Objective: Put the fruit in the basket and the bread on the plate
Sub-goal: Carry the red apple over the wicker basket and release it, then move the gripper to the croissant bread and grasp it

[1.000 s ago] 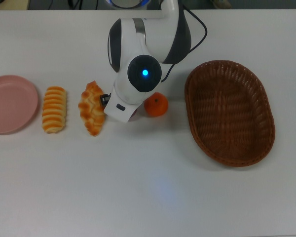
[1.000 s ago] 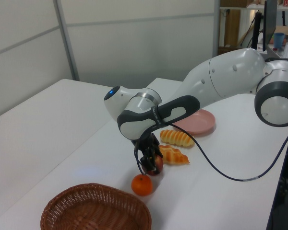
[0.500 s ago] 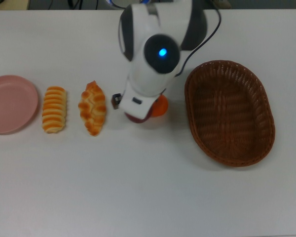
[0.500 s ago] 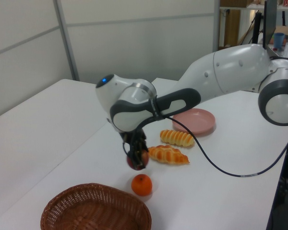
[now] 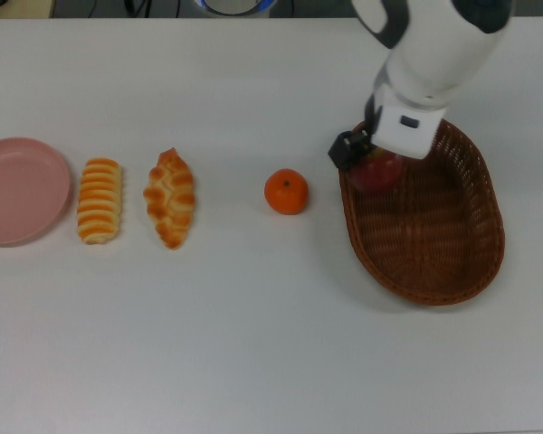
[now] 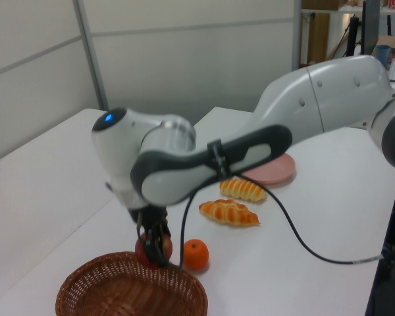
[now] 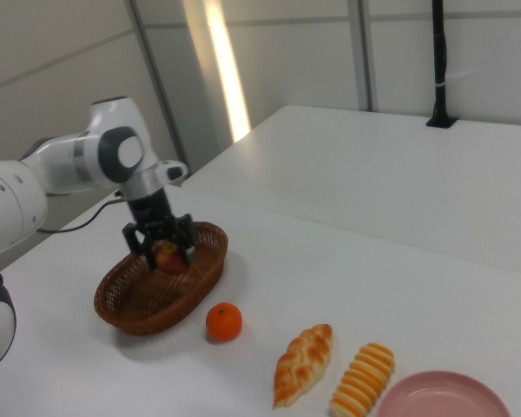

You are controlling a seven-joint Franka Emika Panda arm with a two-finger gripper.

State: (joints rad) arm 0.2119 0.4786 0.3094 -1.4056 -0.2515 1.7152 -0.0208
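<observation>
We judge the task barely begun: nothing has been delivered yet, and one fruit is in transit.

The basket (image 5: 434, 262) is the largest thing, lying at the top view's right. Its woven floor is bare as far as we can see; nothing rests inside. Over its left rim in the top view hangs the gripper (image 7: 161, 249), its two fingers closed around the apple (image 7: 168, 257), which is held clear above the wicker rather than set down. In the left view the apple (image 6: 153, 251) sits just over the basket's far rim.

The plate (image 5: 18, 190), at the top view's far left, is also bare. Just to its right lies the ridged loaf (image 5: 100, 200), then the braided pastry (image 5: 170, 197), both on the table (image 5: 253, 344) and neither touching the plate.

The mandarin (image 5: 286, 192) sits on the table between the braided pastry and the basket, near the basket's left rim in the top view.

So we reckon four placements remain: releasing the apple, then the mandarin, then both breads.
</observation>
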